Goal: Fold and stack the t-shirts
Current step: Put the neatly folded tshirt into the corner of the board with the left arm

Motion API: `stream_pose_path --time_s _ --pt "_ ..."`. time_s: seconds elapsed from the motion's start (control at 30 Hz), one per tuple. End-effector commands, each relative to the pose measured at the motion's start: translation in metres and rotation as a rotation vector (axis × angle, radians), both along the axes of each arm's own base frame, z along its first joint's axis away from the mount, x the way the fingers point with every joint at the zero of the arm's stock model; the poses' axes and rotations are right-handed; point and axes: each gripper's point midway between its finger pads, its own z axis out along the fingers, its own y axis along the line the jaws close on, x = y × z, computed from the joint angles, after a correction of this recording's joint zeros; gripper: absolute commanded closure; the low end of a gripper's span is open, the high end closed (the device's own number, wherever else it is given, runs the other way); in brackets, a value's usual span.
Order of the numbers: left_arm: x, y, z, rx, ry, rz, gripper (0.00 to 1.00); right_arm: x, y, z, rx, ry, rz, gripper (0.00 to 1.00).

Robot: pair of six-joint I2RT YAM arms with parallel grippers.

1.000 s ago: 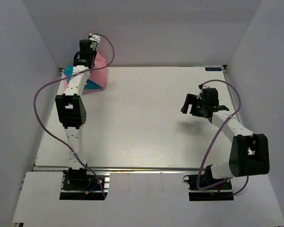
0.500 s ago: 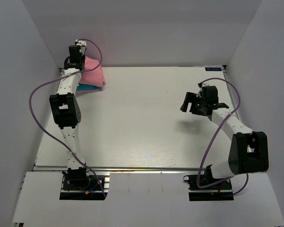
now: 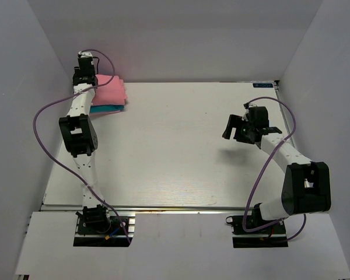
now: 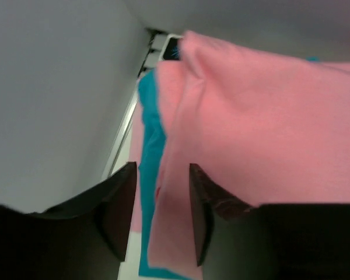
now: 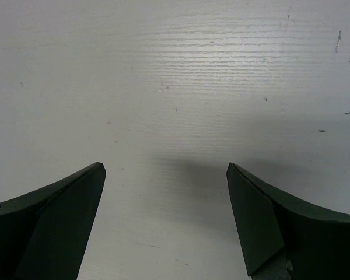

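In the far left corner the t-shirts lie in a folded stack. The salmon-pink one (image 3: 112, 87) is on top and the teal-blue one (image 3: 108, 108) shows below it. My left gripper (image 3: 87, 80) hovers at the stack's left edge. In the left wrist view my left gripper (image 4: 162, 169) is open, its jaws apart. Behind the gap lie the salmon-pink cloth (image 4: 262, 116), a teal-blue strip (image 4: 149, 134) and a pale pink sliver (image 4: 135, 140). My right gripper (image 3: 233, 129) hangs open over the bare table at the right, and the right wrist view shows this gripper (image 5: 166, 169) empty.
Grey walls (image 3: 41, 70) close in on the table (image 3: 175, 151) at the left, back and right, and the stack sits close to the back wall. A purple cable (image 3: 44, 116) loops off the left arm.
My left gripper swung left with the salmon-pink shirt, which now lies flat on the teal-blue one, and its jaws have parted. The right arm stayed still.
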Motion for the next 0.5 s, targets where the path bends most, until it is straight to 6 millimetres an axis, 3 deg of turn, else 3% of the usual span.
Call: stream_pose_path --time_s 0.0,0.03,0.07,0.17,0.23,0.37,0.4,0.47 --pt "-0.021 0.032 0.03 -0.018 -0.046 0.177 0.46 0.008 -0.001 0.015 -0.002 -0.038 -0.001 0.1" --pt "-0.027 0.038 0.033 -0.028 -0.044 0.196 0.14 0.008 -0.001 0.016 0.0 -0.039 -0.003 0.1" --pt "-0.031 0.036 0.027 -0.053 -0.028 0.212 0.0 0.008 -0.001 0.017 -0.001 -0.041 0.002 0.1" --pt "-0.043 0.044 0.019 -0.096 -0.007 0.261 0.0 0.007 0.0 0.023 0.005 -0.053 0.01 0.1" --pt "-0.044 0.04 0.029 -0.115 -0.024 0.247 0.0 0.005 0.002 0.025 0.003 -0.055 0.022 0.1" --pt "-0.052 0.021 0.068 -0.193 -0.091 0.18 0.0 0.004 0.004 0.043 0.016 -0.104 0.037 0.1" --pt "-0.056 0.014 0.094 -0.212 -0.134 0.142 0.0 0.004 0.004 0.048 0.012 -0.12 0.042 0.1" --pt "-0.066 0.002 0.115 -0.231 -0.159 0.121 0.0 0.004 0.006 0.056 0.028 -0.139 0.049 0.1"
